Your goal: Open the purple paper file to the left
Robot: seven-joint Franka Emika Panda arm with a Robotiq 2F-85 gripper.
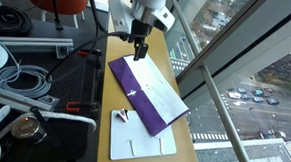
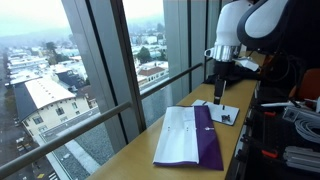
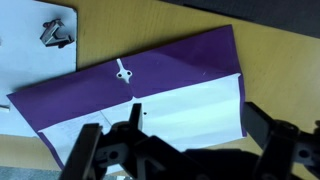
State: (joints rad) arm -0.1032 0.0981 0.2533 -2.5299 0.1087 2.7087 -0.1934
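The purple paper file (image 1: 135,85) lies flat on the wooden table beside the window. A purple panel and a white inner face show side by side in both exterior views (image 2: 208,145). In the wrist view the purple panel (image 3: 170,65) carries a small white clasp, and the white face lies below it. My gripper (image 1: 140,53) hangs well above the file's far end, open and empty. It also shows in an exterior view (image 2: 221,92), and its two dark fingers frame the white face in the wrist view (image 3: 180,140).
A white sheet with small notches (image 1: 140,139) lies partly under the file's near end, with a black binder clip (image 1: 124,115) on it; the clip also shows in the wrist view (image 3: 57,32). Cables and equipment (image 1: 25,80) crowd one side. The window frame (image 1: 215,85) runs along the table's other edge.
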